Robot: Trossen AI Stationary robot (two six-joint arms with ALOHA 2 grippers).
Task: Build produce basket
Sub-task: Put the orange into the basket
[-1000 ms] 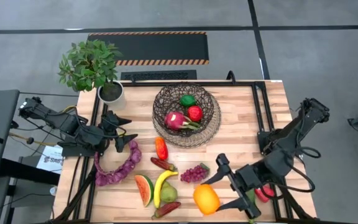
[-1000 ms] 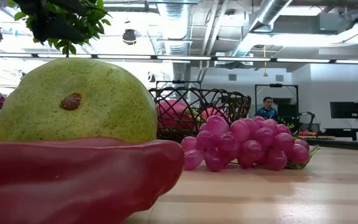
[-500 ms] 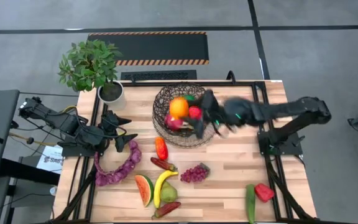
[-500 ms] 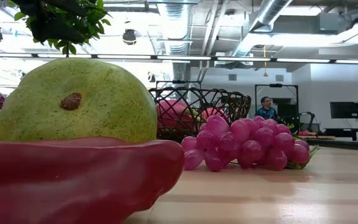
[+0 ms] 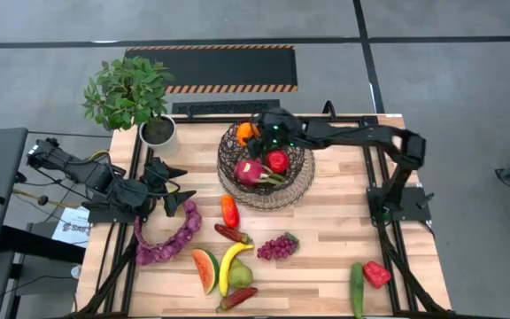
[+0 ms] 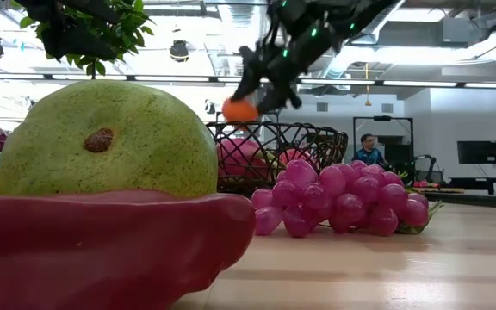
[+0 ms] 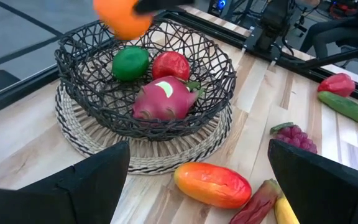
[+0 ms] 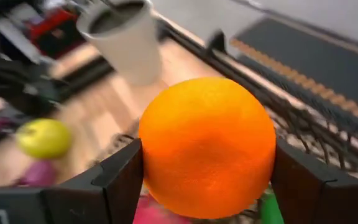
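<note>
The woven wire basket (image 5: 266, 177) stands at the table's far middle on a tan wicker base. In it lie a pink dragon fruit (image 7: 163, 99), a red fruit (image 7: 171, 64) and a green apple (image 7: 130, 62). My right gripper (image 5: 255, 132) reaches in from the right and is shut on an orange (image 5: 247, 133), above the basket's far left rim. My left gripper (image 5: 181, 200) waits open at the table's left edge, beside the purple string (image 5: 166, 235), with nothing between its fingers. My right gripper pinches the orange's two opposite sides (image 8: 160, 155) between its two fingers (image 8: 120, 180). It comes from the table's right side, slanting a little downward. The orange (image 6: 240, 109) hangs clear above the basket's rim, touching nothing else.
A potted plant (image 5: 131, 93) in a white pot stands at the far left corner. Toward the near edge lie an orange-red fruit (image 5: 229, 211), grapes (image 5: 277, 246), a watermelon slice (image 5: 205, 270), a banana (image 5: 231, 264) and red peppers. A cucumber (image 5: 357, 288) and a red pepper (image 5: 376, 273) lie near right.
My right gripper has swung fast from the table's near right part toward the far edge, carrying the orange. The orange, first high near the front edge, passed over the basket's middle and now hangs over its far left rim.
</note>
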